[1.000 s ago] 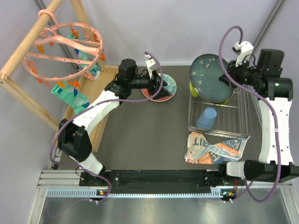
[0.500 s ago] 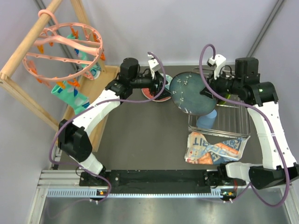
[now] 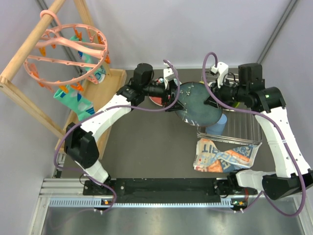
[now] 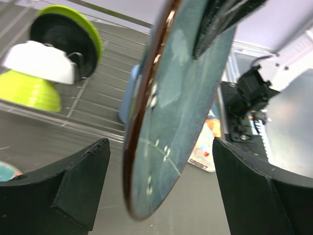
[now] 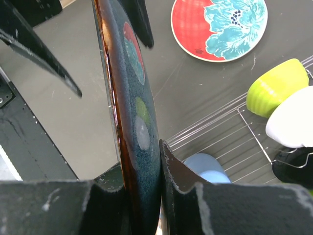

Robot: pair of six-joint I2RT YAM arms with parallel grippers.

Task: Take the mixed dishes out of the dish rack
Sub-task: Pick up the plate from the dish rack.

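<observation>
Right tool (image 3: 211, 100) swung teal plate (image 3: 195, 106) left, off dish rack (image 3: 247, 128). Left tool (image 3: 175, 99) moved from pink-rimmed plate (image 5: 215, 29) to straddle its rim.

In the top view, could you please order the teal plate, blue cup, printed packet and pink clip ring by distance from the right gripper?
1. Teal plate, held in the right gripper.
2. Blue cup, just toward the bases.
3. Printed packet, nearer the table's front edge.
4. Pink clip ring, far left.

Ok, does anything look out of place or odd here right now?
A crumpled printed packet lies at the near end of the dish rack, not tableware. The teal plate hangs at a tilt, clamped by the right gripper, the open left gripper straddling its other rim.
</observation>
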